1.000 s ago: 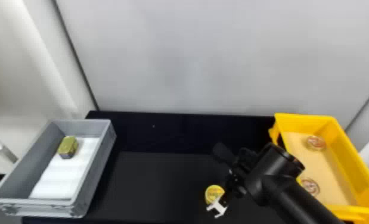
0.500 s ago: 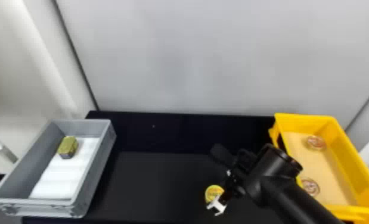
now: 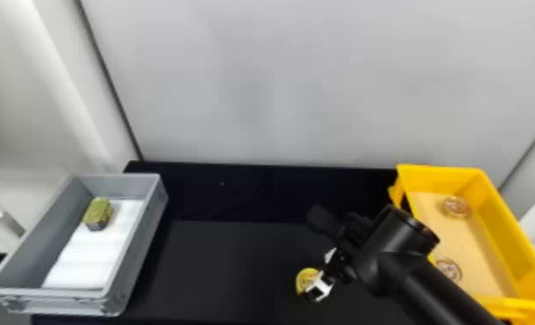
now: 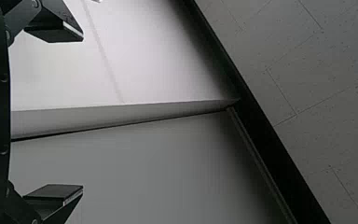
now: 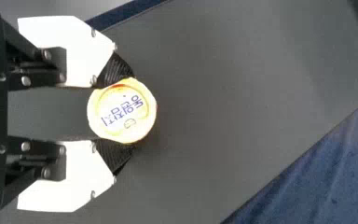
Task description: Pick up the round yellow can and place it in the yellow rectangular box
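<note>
My right gripper (image 3: 316, 276) is low over the black table, at the round yellow can (image 3: 305, 279), partly covering its right side. From the right wrist, that gripper (image 5: 116, 112) has its black ribbed pads (image 5: 114, 70) against opposite sides of the can (image 5: 122, 111), whose printed lid faces the camera. The yellow rectangular box (image 3: 501, 229) stands at the right of the table, two round lids visible inside it. My left gripper (image 4: 80, 112) is parked away from the can, its fingers wide apart with nothing between them, facing a pale wall and ceiling.
A grey crate (image 3: 136, 242) at the left holds a white sheet (image 3: 84, 259) and a gold block (image 3: 98, 213). My right forearm (image 3: 434, 285) reaches across in front of the yellow box. Behind the table (image 3: 236, 259) rises a grey wall.
The right gripper's white finger plates have drawn in around the can, and a second plate now shows beside the first. The can and both boxes have stayed in place.
</note>
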Motion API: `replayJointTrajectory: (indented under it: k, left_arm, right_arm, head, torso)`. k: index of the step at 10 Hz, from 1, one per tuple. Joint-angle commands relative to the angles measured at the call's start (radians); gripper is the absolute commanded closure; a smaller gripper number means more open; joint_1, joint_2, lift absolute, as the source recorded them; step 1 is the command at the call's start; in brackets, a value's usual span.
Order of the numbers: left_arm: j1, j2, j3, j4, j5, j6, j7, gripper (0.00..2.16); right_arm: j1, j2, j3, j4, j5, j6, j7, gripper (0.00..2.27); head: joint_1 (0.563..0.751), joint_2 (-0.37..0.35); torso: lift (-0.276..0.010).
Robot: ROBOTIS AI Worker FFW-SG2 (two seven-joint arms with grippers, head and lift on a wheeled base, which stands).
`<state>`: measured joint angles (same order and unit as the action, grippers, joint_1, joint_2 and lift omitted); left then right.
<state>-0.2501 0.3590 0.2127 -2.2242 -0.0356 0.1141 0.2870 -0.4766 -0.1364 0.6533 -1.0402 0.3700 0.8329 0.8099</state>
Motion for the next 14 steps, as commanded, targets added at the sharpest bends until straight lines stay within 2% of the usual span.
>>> replayJointTrajectory:
  k: [1,5,9,11,14]
  left_arm:
    - [-0.001,0.0,0.001,0.0,0.0,0.001,0.0,0.13]
    - [0.008,-0.001,0.005,0.0,0.002,0.003,0.002,0.13]
    - [0.023,0.006,0.025,-0.008,0.009,0.012,0.0,0.13]
    - [0.022,0.012,0.024,-0.014,0.011,0.026,0.0,0.13]
    - [0.022,0.015,0.024,-0.018,0.011,0.036,-0.002,0.13]
  right_arm:
    - [0.001,0.0,-0.001,-0.006,0.003,0.0,0.004,0.86]
    - [0.001,0.0,-0.004,-0.034,0.023,0.02,0.023,0.86]
    - [0.01,-0.019,-0.098,-0.253,0.158,0.113,0.096,0.86]
    - [-0.008,-0.046,-0.191,-0.403,0.247,0.169,0.119,0.86]
    - [-0.059,-0.129,-0.263,-0.486,0.318,0.209,0.129,0.86]
  head:
    - [0.694,0.054]
    - [0.694,0.054]
    - [0.694,0.054]
    - [0.694,0.054]
    - [0.694,0.054]
  torso:
    - [-0.003]
    - [-0.003]
    - [-0.003]
    - [-0.003]
    - [-0.003]
